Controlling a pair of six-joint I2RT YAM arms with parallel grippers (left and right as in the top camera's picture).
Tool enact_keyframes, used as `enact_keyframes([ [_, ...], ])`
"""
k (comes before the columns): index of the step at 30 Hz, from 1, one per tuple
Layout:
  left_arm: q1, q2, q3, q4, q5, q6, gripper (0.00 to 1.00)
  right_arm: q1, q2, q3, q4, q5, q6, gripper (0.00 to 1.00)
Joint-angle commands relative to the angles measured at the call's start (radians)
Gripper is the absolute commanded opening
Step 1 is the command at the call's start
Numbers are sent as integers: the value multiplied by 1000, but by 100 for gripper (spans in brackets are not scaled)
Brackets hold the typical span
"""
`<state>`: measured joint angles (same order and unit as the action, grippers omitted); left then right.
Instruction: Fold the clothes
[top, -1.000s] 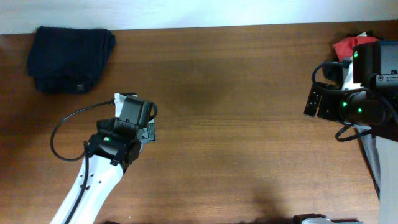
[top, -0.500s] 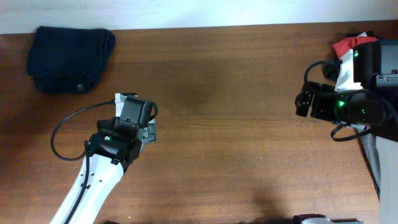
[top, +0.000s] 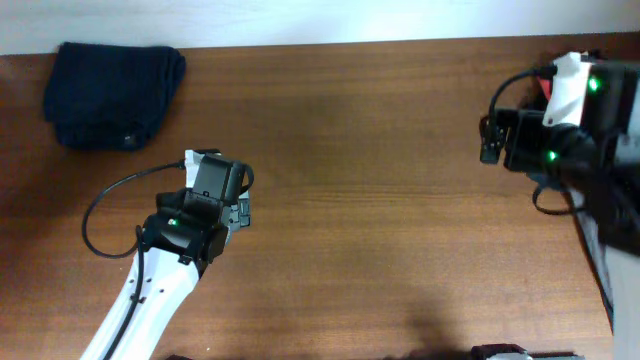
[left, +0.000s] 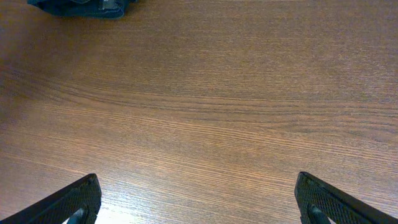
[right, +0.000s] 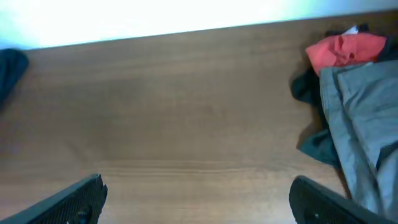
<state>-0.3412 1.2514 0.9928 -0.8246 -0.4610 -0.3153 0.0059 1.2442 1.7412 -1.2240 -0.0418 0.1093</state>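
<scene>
A navy garment (top: 110, 95) lies bundled at the far left corner of the desk (top: 380, 200), seemingly set aside as done. A grey garment (right: 364, 124) and a red garment (right: 345, 50) wait heaped at the right edge. The left pincer (left: 199, 205) and the right pincer (right: 202, 202) both gape empty above bare wood.

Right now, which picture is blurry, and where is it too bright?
Overhead: the right arm looks smeared, the rest sharp. Right wrist: all soft, the red cloth fuzzy, white glare above the table. Left wrist: crisp wood grain.
</scene>
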Motion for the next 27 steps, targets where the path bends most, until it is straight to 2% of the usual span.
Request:
enact_keyframes([
  [1,-3,3,-2,2,-14,-10,99,-5,-178,-219,153,16,-27,99],
  [6,-3,3,-2,2,-14,-10,99,-6,-470,-703,525,9,-27,99],
  [8,-3,3,-2,2,-14,-10,99,-6,-625,-964,724,-2,-27,99],
  [15,-3,3,-2,2,-14,-10,99,-7,-962,-1531,1228,-71,-32,99],
  [21,-3,3,-2,2,-14,-10,99,-7,-1059,-1705,1405,-139,-80,99],
  [27,-3,3,-2,2,-14,-10,99,-37,-1113,-1736,1416,-130,-80,99],
])
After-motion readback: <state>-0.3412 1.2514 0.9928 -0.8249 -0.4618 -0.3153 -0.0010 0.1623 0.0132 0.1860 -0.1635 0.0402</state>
